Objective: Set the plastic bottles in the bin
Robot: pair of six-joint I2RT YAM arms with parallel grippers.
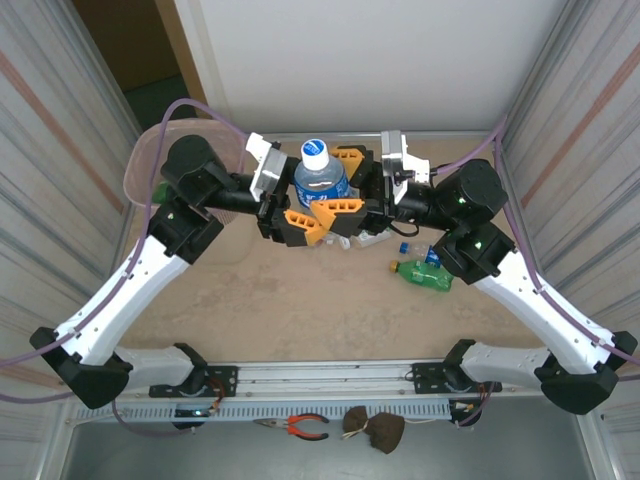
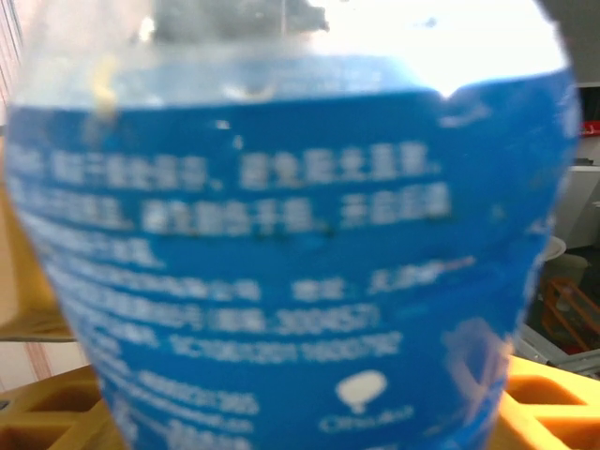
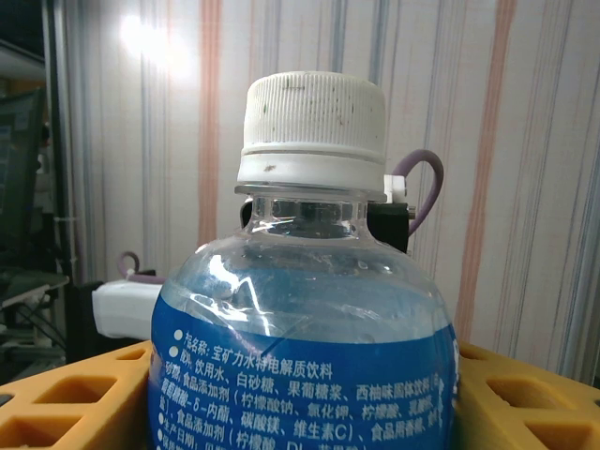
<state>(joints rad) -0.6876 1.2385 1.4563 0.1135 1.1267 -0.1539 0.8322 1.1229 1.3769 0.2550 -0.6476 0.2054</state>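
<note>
Two-way grab on one bottle (image 1: 320, 182): right gripper (image 3: 300, 403) clamped on it, left gripper (image 2: 300, 412) hold unclear, so might drop short of the bin (image 1: 135, 165) on an early release.

Bin (image 1: 140, 160) far L, raised bottle (image 1: 320, 181) ctr, lying bottle (image 1: 421, 273) R
</note>
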